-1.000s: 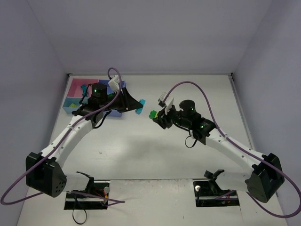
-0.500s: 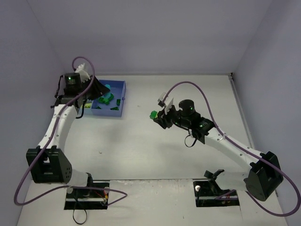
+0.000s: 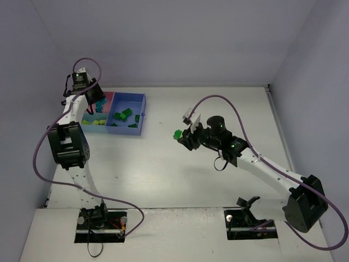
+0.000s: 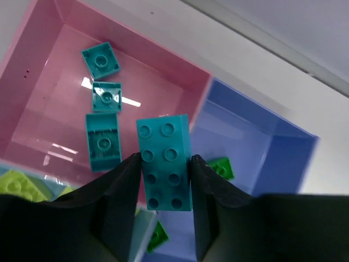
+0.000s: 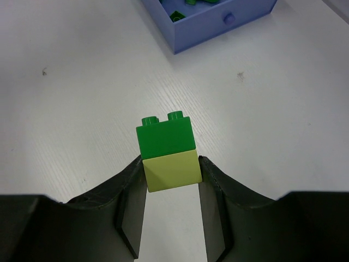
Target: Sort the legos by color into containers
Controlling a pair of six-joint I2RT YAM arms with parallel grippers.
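Observation:
My left gripper (image 4: 163,183) is shut on a teal eight-stud lego (image 4: 164,161) and hangs over the seam between the pink container (image 4: 49,82) and the medium-blue container (image 4: 245,147). Three teal legos (image 4: 102,140) lie in the pink one. A green lego (image 4: 221,168) lies in the blue one. In the top view the left gripper (image 3: 94,100) is at the far left, over the containers. My right gripper (image 5: 172,177) is shut on a joined pair, a dark green lego (image 5: 165,136) on a yellow-green one (image 5: 172,172), above the bare table mid-scene (image 3: 178,133).
A light-blue container (image 3: 84,126) with yellow-green legos (image 3: 94,123) adjoins the pink one on its near side. Several dark green legos (image 3: 126,114) lie in the medium-blue container (image 3: 143,113). That container's corner (image 5: 218,24) shows ahead of the right gripper. Walls close in behind and on both sides.
The left arm has swung left and back with the teal lego, from right of the blue container to over the pink one. The right arm has stayed in place.

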